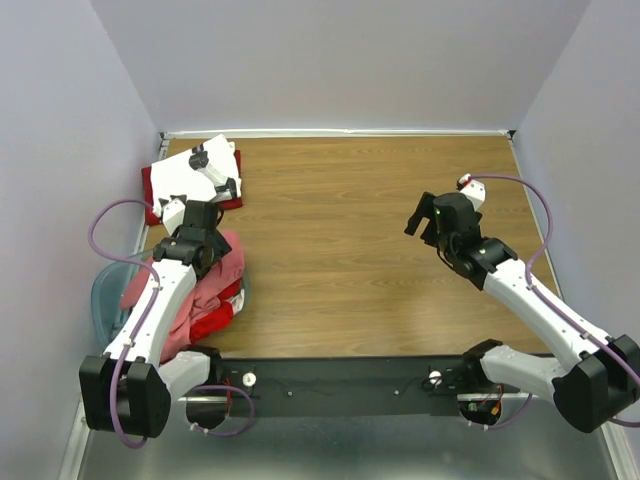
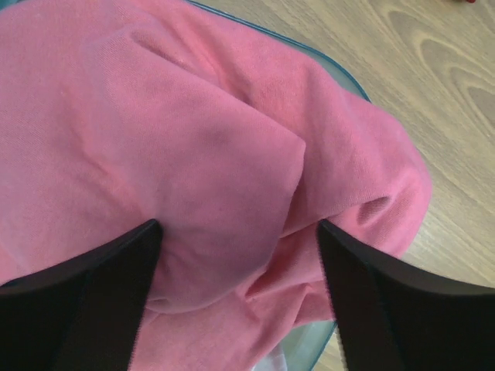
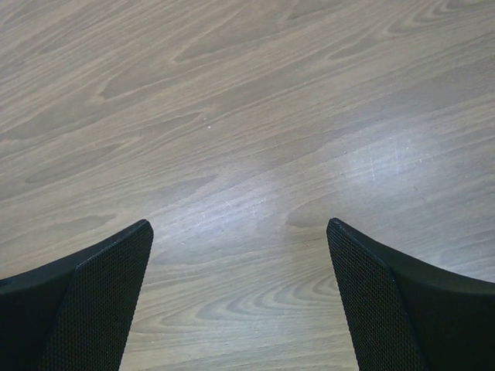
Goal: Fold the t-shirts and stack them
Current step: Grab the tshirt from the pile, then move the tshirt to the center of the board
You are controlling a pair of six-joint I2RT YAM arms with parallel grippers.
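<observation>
Two claws are shown spread wide and empty. The left claw point(image 2: 240, 232) is poised just above the pink shirt point(image 2: 193, 147) heaped over the tub point(image 2: 340, 69) at near left, presumably for a pick. The right claw point(image 3: 240, 228) is parked over the surface point(image 3: 247, 116) at right. Folded shirts point(image 1: 205, 170) are stacked far left.

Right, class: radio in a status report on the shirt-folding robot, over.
Left gripper open over salmon-pink shirt draped on tub. Right gripper open above table. White printed shirt on dark red shirt, far-left corner. Nothing obstructing.

No legible text, labels or numbers anywhere — black prints on the white t-shirt point(image 1: 190, 175), shapes only, unreadable
</observation>
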